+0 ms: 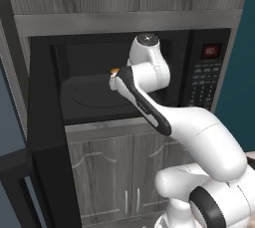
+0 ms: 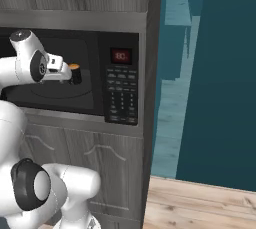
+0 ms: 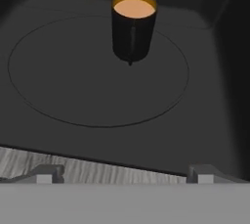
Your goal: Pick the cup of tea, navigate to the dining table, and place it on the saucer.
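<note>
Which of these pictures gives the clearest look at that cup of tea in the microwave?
The hand view: the cup of tea stands whole and unblocked on the round turntable, handle facing the camera. In the right base view, the cup is small beside the arm. In the left base view only its orange top peeks past the arm.

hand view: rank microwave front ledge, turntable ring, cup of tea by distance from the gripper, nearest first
1. Microwave front ledge: light wood-grain strip right ahead of the open gripper tips.
2. Turntable ring: on the microwave floor, its near edge past the ledge.
3. Cup of tea: near the ring's centre, handle facing the camera.
</note>
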